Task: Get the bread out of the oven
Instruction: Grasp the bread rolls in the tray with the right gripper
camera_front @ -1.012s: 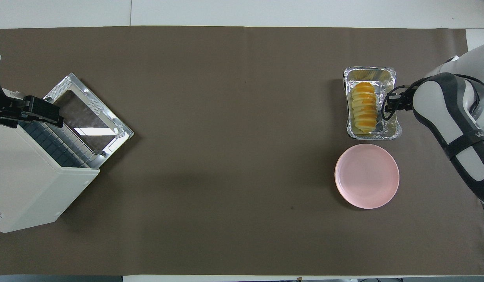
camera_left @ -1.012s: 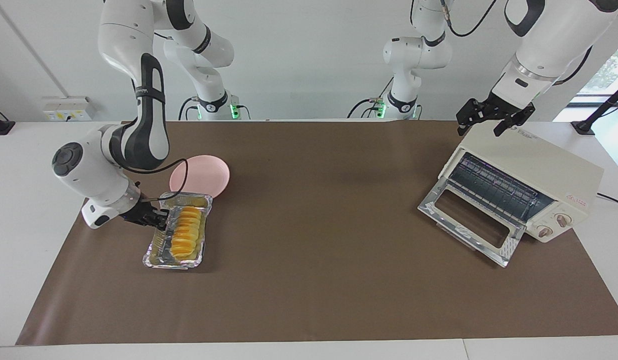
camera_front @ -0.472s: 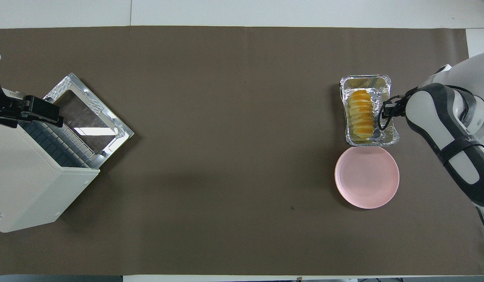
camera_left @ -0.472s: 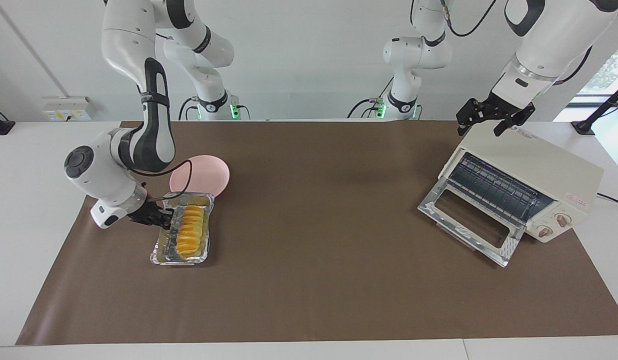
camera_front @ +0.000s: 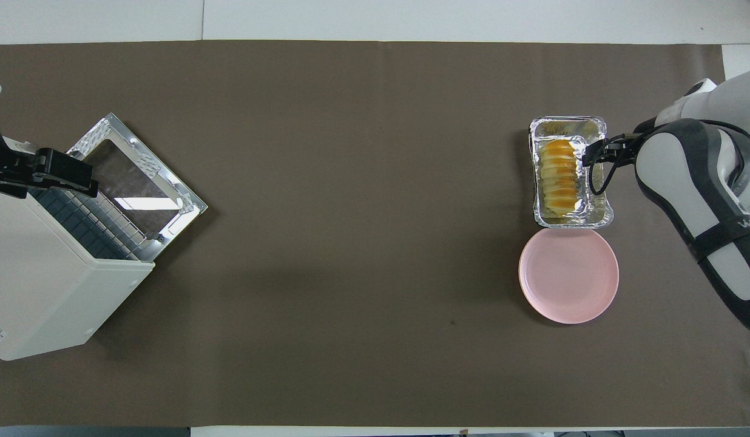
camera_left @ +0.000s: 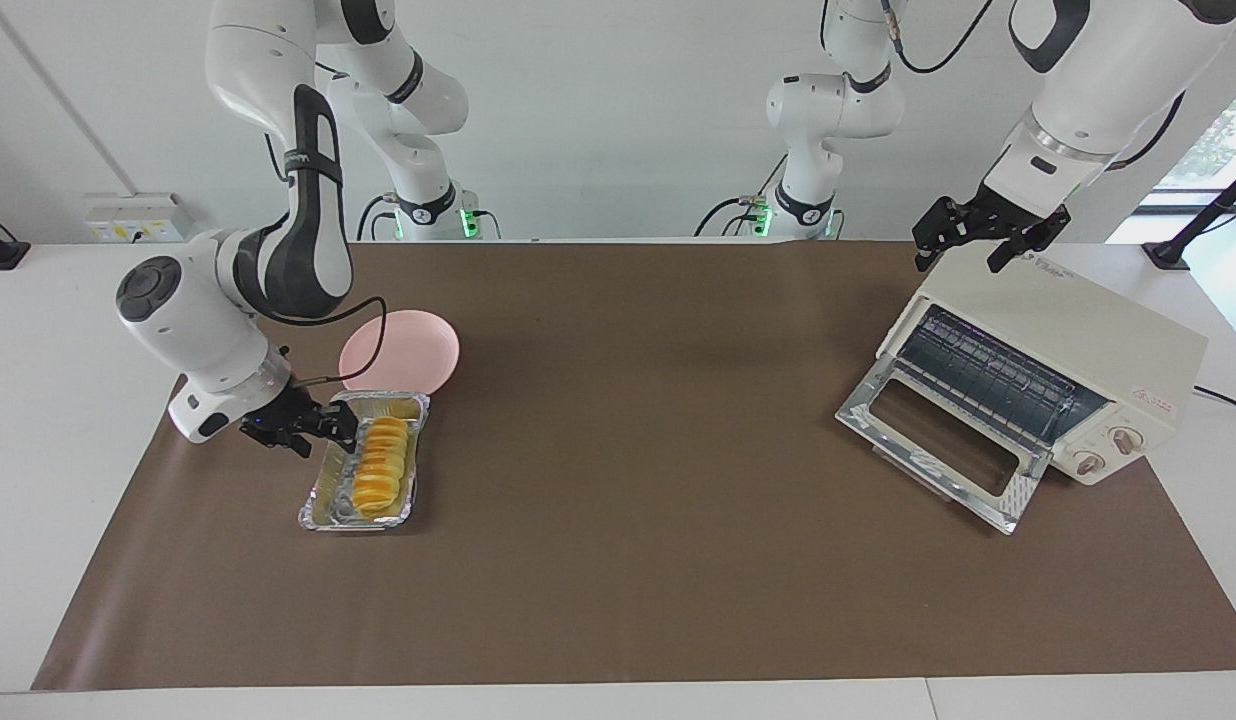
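So, bread [camera_left: 381, 467]: out of the oven already. It lies lengthwise in the foil tray [camera_left: 323, 512] on the brown mat, at about three o'clock of the table in the overhead view, toward the right arm's end.
Foil tray: crinkled silver and longer than the loaf. It probably serves as the carrier, so a gripper takes a thin rim and need not squeeze soft bread on the way.
Pink plate [camera_left: 408, 345]: at the tray's six o'clock in the overhead view, nearer to the robots and just beside the tray's short end. It is bare, and looks like a landing place kept close.
Right gripper [camera_left: 313, 435]: low at the tray's long rim, about two o'clock of the tray seen from overhead. It has let go of the rim; whether it is still opening, I cannot tell.
Oven [camera_left: 1078, 330]: at nine o'clock in the overhead view, toward the left arm's end, well apart from the tray. Its glass door [camera_left: 928, 440] is dropped flat, and the wire rack [camera_left: 988, 375] inside shows nothing on it.
Left gripper [camera_left: 988, 243]: spread wide and holding nothing, over the oven's top edge. It waits there, likely posted to steady the box or tend the door. Contact with the casing is unclear.
Progress: by my reading the removal is done; what remains is likely taking the bread from the tray.
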You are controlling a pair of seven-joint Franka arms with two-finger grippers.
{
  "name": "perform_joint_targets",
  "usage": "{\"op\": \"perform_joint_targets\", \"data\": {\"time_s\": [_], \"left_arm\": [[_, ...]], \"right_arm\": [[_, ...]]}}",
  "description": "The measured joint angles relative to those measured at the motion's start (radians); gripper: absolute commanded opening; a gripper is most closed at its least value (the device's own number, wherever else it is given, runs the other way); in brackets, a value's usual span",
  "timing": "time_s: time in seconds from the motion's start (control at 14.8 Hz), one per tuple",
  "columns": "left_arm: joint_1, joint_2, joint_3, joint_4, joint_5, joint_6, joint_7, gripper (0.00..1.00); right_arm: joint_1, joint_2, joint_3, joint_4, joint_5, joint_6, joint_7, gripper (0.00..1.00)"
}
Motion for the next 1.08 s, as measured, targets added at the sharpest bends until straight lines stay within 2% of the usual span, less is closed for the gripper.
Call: {"op": "perform_joint_targets", "data": {"time_s": [0.27, 0.88, 0.94, 1.08], "left_arm": [[0.0, 0.0, 0.0, 0.0, 0.0, 0.0, 0.0, 1.0], [0.0, 0.0, 0.0, 0.0, 0.0, 0.0, 0.0, 1.0], [0.0, 0.0, 0.0, 0.0, 0.0, 0.0, 0.0, 1.0], [0.0, 0.0, 0.0, 0.0, 0.0, 0.0, 0.0, 1.0]], "right_arm": [[0.047, 0.011, 0.0, -0.032, 0.0, 0.032, 0.038, 1.0], [0.062, 0.014, 0.0, -0.15, 0.0, 0.143, 0.041, 0.98], [0.062, 0.014, 0.0, -0.154, 0.0, 0.144, 0.041, 0.88], [0.062, 0.014, 0.0, -0.169, 0.0, 0.158, 0.041, 0.56]]}}
